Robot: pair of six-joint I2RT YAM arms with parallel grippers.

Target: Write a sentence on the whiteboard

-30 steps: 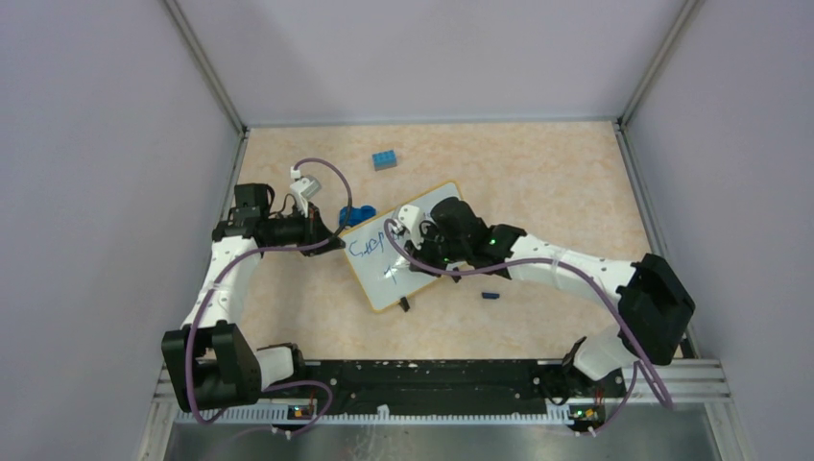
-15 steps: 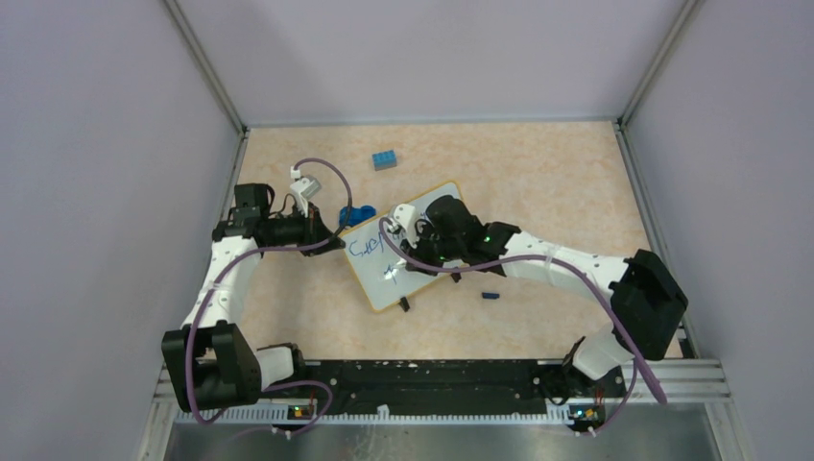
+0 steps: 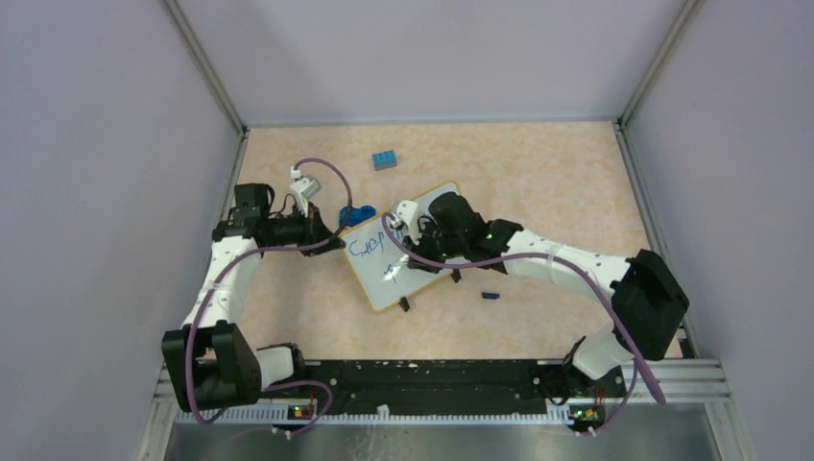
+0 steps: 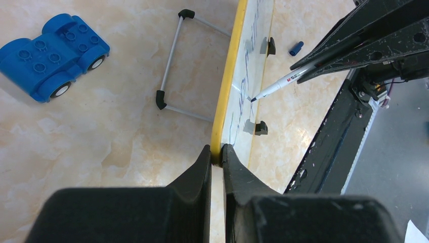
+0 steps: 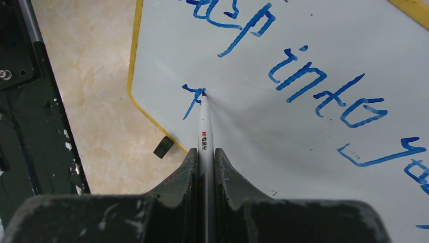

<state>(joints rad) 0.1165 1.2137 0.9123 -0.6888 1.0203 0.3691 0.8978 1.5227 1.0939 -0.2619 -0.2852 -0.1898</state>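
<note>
Whiteboard sits mid-table, angled, between both arms. Left gripper pinches its yellow rim. Right gripper is clamped tight on a white pen, tip touching the board at a blue stroke below the sentence.

On the whiteboard, the sentence legibly includes "into", at three o'clock from the pen tip; the pen's barrel bears red "M&G".
</note>
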